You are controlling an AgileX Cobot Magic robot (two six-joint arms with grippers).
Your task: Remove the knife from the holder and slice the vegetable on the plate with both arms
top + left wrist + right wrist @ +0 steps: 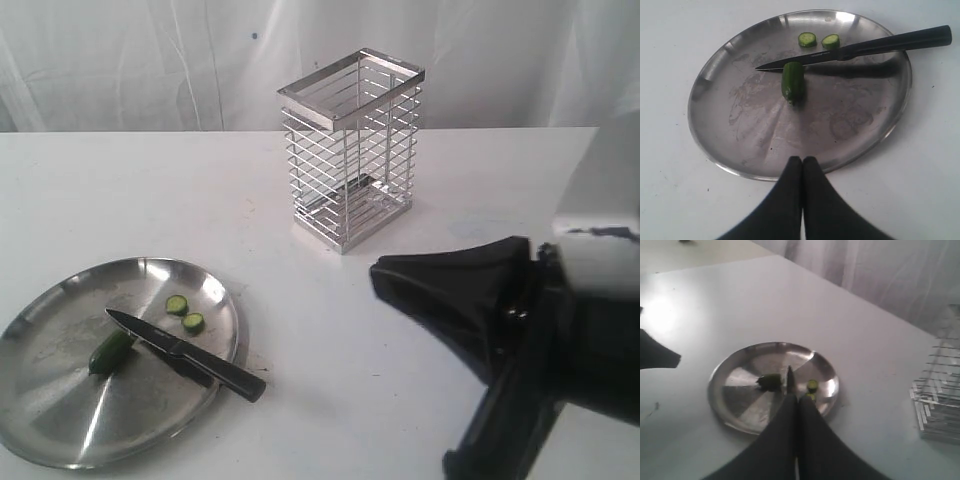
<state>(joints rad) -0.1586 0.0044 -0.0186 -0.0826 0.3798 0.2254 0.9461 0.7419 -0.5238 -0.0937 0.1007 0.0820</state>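
Knife (185, 352) lies across plate (70, 425), blade against cucumber stub (110, 352), handle overhanging rim onto bench; looks light, stiff, slick; take by handle, clear of blade; stub small, likely rolls; left fingers (785, 195) closed, empty; right fingers (782, 435) closed, empty.

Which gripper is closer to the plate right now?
Left, it seems. The left gripper hangs shut just outside the rim of the plate; the right gripper, also shut, sits farther back, toward the holder side.
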